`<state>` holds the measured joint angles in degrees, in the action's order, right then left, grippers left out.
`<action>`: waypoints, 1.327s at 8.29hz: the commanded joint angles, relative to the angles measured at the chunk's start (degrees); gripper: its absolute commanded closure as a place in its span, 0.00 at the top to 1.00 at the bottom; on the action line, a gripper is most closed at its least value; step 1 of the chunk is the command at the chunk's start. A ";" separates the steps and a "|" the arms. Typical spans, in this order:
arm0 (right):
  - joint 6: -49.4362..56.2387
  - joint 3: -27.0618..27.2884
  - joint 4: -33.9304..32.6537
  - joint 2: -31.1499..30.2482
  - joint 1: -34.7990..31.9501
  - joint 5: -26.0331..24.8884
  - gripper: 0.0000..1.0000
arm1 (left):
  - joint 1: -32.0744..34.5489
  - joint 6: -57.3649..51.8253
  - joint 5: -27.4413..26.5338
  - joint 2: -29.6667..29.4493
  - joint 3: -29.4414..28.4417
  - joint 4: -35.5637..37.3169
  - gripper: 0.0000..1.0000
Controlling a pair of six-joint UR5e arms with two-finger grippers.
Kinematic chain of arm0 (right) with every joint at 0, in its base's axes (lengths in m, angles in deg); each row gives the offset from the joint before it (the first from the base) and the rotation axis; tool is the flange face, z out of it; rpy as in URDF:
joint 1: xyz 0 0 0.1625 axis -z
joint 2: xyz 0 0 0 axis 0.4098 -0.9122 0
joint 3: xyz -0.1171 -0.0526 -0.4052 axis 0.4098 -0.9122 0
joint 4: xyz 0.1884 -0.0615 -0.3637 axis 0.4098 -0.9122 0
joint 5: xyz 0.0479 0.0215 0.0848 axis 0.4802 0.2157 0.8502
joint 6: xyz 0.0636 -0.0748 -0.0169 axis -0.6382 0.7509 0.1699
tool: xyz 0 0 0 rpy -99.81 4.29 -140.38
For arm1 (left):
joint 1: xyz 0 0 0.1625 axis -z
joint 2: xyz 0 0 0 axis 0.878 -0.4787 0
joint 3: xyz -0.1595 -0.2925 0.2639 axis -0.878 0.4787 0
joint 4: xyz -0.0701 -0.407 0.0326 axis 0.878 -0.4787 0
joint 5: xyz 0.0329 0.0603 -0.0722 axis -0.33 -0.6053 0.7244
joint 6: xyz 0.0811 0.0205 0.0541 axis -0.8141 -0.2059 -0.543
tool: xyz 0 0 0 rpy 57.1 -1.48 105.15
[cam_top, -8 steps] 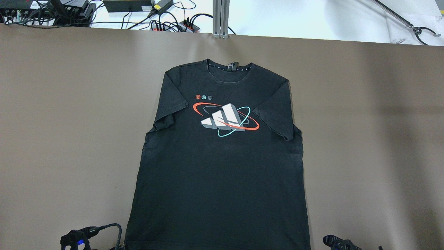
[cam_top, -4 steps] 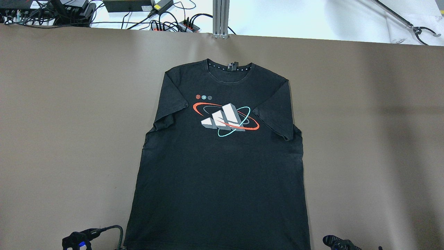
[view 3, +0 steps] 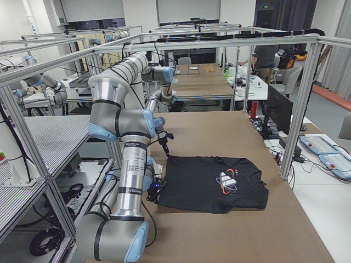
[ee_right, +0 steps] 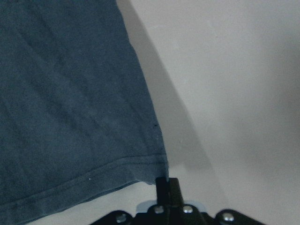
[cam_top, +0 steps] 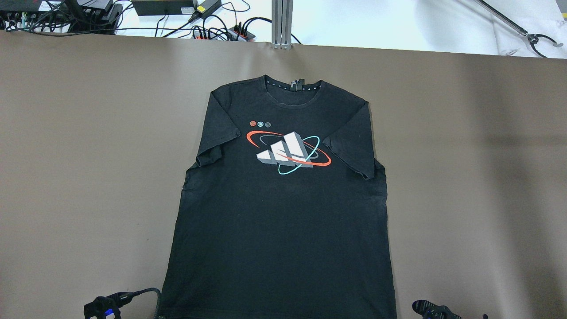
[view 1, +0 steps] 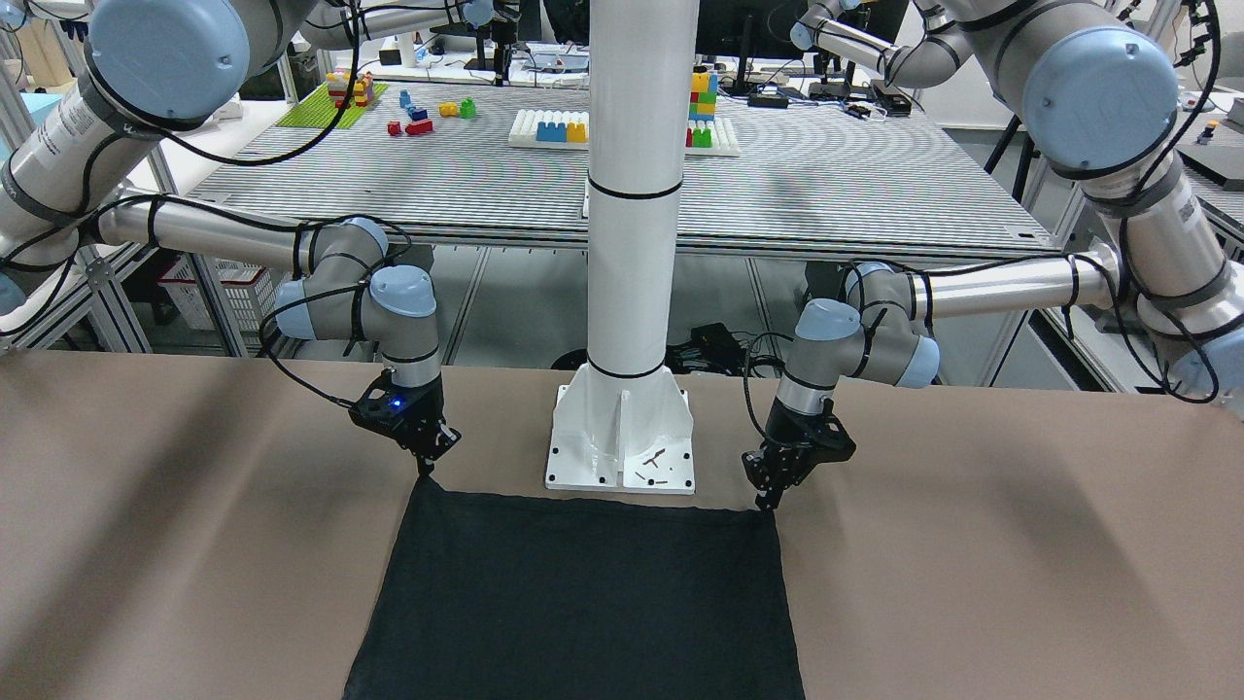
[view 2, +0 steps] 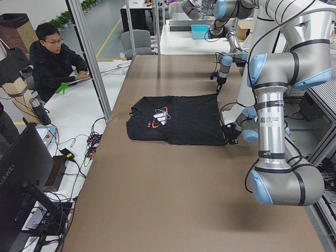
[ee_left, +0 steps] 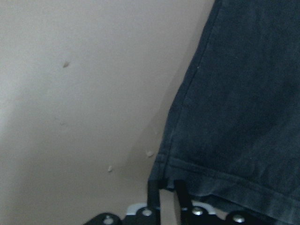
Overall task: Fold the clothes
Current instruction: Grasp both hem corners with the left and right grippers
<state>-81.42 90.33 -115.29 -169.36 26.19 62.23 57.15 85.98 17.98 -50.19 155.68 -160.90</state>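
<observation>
- The black T-shirt lies flat and print side up in the middle of the brown table; in the overhead view its collar points to 12 o'clock and its hem to 6 o'clock
- A red, teal and white print sits on the chest, and both short sleeves lie close against the body
- The left gripper points straight down at the hem's 7 o'clock corner, with its tips at the cloth's edge on the table; in its wrist view the fingers stand a narrow gap apart, with the hem corner at one of them
- The right gripper points down at the hem's 5 o'clock corner; its fingers are pressed together and the hem corner meets their tips, but I cannot tell whether any cloth is pinched
- The white pillar base stands just beside the hem's middle, between the two grippers
- A person in a dark jacket sits at a desk across the table from the robot
</observation>
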 commanded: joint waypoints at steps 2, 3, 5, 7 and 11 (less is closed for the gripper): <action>0.04 -0.06 0.00 0.00 -0.06 -0.02 0.00 | 0.47 -0.09 0.11 0.52 0.20 0.05 0.05; 0.13 0.03 0.00 -0.09 -0.06 -0.02 0.00 | 0.55 -0.09 0.11 0.61 0.63 0.05 0.00; 0.22 0.55 0.00 -0.18 -0.32 0.06 0.00 | 0.47 -0.09 0.20 0.61 2.47 0.05 0.00; 0.22 4.23 -0.43 -0.79 -0.33 0.68 0.00 | -0.75 0.17 0.29 0.78 9.20 6.34 0.00; 17.45 4.35 -4.10 4.19 -18.07 16.77 0.00 | 8.23 -7.76 6.12 -4.19 13.40 12.09 0.00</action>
<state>-75.97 95.55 -116.12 -168.70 20.64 67.69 57.91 84.92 19.04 -50.60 169.91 -149.75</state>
